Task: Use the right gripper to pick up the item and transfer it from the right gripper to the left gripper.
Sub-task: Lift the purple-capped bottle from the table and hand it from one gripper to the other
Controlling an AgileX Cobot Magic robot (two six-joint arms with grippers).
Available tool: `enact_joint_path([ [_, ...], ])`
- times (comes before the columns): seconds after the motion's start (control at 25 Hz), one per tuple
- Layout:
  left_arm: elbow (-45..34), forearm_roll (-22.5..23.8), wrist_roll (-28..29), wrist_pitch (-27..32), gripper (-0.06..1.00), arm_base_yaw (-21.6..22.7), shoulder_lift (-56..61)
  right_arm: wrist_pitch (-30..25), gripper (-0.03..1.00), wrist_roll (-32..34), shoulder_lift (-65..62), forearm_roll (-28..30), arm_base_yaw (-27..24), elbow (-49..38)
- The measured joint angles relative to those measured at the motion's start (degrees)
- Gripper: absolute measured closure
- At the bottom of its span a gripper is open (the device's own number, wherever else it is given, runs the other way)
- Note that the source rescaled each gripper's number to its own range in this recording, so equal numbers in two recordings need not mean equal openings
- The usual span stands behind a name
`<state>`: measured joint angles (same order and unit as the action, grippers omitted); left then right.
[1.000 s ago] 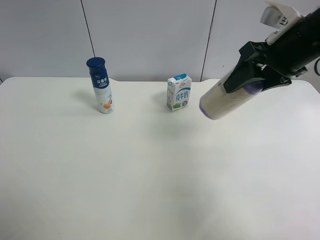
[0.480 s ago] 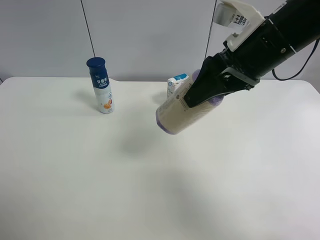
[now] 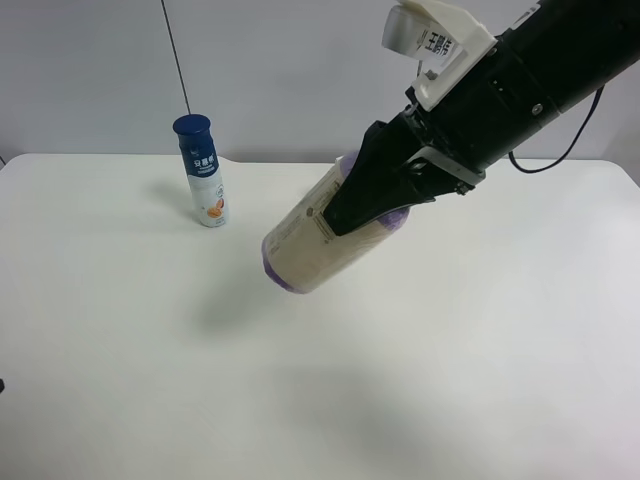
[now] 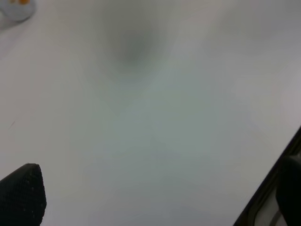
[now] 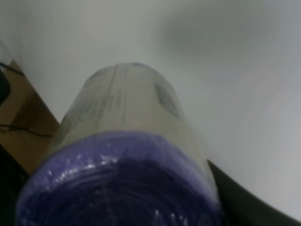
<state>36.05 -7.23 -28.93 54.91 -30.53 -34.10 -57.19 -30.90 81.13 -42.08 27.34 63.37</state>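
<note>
The item, a cream-beige roll (image 3: 310,245) with purple ends, hangs tilted in the air above the middle of the table. My right gripper (image 3: 365,200), black on an arm with a white-grey housing, is shut on its upper part. In the right wrist view the roll (image 5: 127,141) fills the lower left and middle of the frame, its purple end nearest, with a dark finger (image 5: 244,205) beside it. In the left wrist view my left gripper (image 4: 155,193) is open and empty over bare table; its fingertips (image 4: 21,193) stand wide apart. The left gripper is out of the exterior high view.
A tall white bottle (image 3: 203,175) with a dark blue cap stands at the back left of the white table (image 3: 150,350); its base shows in the left wrist view (image 4: 14,9). The milk carton is hidden behind the roll and the arm.
My right arm has carried the roll from the table's back right towards the middle and lower, now covering the milk carton. The bottle has not moved.
</note>
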Motion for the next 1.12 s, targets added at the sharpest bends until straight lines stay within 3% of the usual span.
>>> enact_joint_path([
  [0.2,2.5,0.1,-0.2,-5.8,-0.06,-5.3,-9.5,0.5,0.97,-0.3,0.0,-1.1,1.4,0.0],
  [0.52,9.0,0.4,-1.1,-12.0,-0.06,-9.6,-21.8,2.5,0.97,-0.4,0.0,-3.4,4.1,0.0],
  [0.84,13.6,0.6,-3.7,-13.3,-0.06,-13.9,-27.7,7.9,0.97,-0.4,0.0,-3.9,6.9,0.0],
  [1.12,13.6,0.6,-4.5,-14.6,-0.06,-16.1,-29.7,10.5,0.97,-1.0,0.0,-8.6,7.0,0.0],
])
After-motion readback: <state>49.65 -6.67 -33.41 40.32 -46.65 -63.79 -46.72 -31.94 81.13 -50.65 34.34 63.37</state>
